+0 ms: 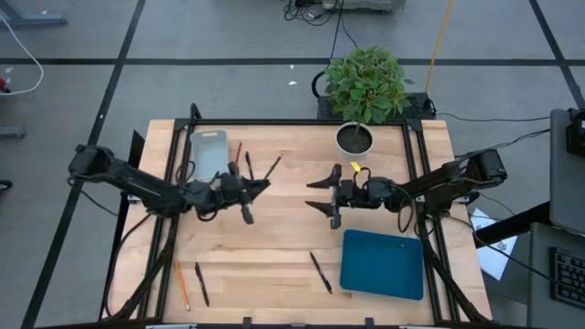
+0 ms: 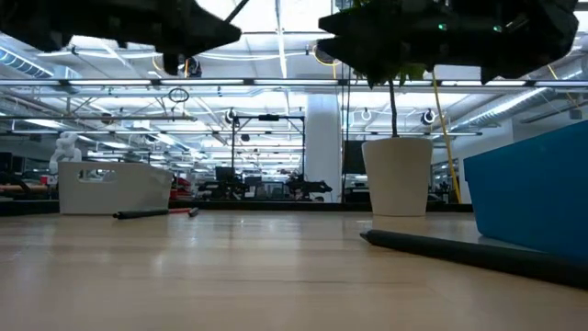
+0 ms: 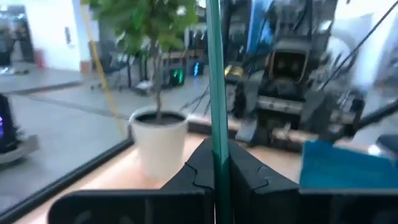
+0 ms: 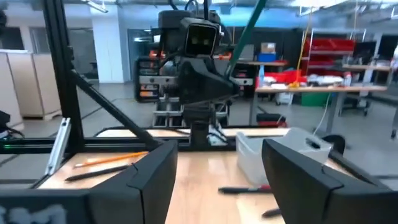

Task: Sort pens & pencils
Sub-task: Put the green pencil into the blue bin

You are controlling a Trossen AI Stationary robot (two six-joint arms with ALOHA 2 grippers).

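Where pens [image 1: 320, 271] lie — pale wooden table [image 1: 274, 247], workshop beyond.

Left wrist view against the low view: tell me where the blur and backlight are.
Left wrist view: the green pencil clamped in the left end effector is fairly crisp, while the right arm and potted plant behind smear softly. Low view: both arms are black silhouettes against bright ceiling lights, and the near pen is out of focus.
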